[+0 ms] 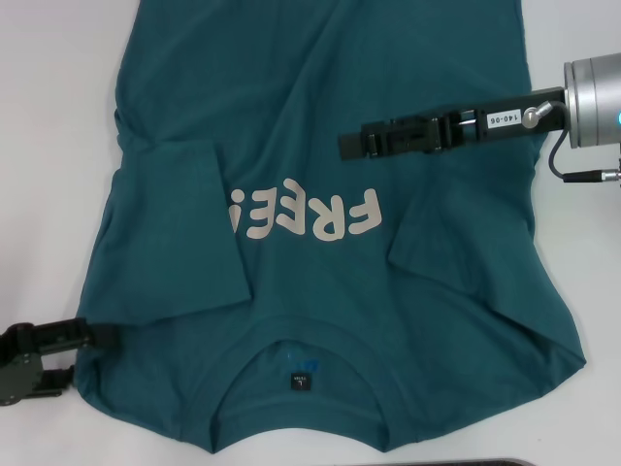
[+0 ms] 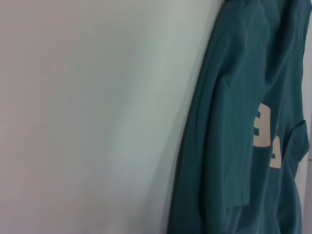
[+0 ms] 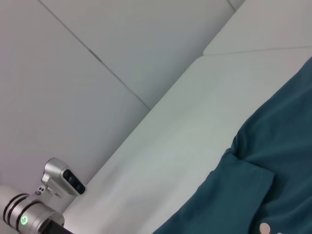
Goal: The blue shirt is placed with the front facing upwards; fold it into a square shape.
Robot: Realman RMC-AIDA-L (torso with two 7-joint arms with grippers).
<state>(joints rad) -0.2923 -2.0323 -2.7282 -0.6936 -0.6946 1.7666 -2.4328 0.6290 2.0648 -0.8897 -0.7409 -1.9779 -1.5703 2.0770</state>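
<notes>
Progress: early stage, in my judgement. Both sleeves of the blue shirt (image 1: 320,146) are turned inward onto the chest; the long side folds and the fold of hem toward collar are not yet made, so no square exists.
Left gripper (image 1: 29,361): at the near left corner of the scene, low beside the shirt's near left shoulder, one finger reaching over the cloth's edge. Its fingers are spread.
Left sleeve (image 1: 184,228): folded in over the chest, its edge covering the last letter of the "FREE" lettering (image 1: 306,216).
Shirt position: flat on the white table (image 1: 49,146), front up, collar (image 1: 306,383) at the near edge with a small dark tag inside, hem running off the far side of the head view.
Right sleeve (image 1: 456,228): folded in, lying less flat, with a raised crease.
Right gripper (image 1: 388,138): above the shirt's right half, far of the lettering, fingers pressed together, holding no cloth.
Containers: none visible in any view.
Remaining work: side folds, then lengthwise fold, judged from the present lay.
</notes>
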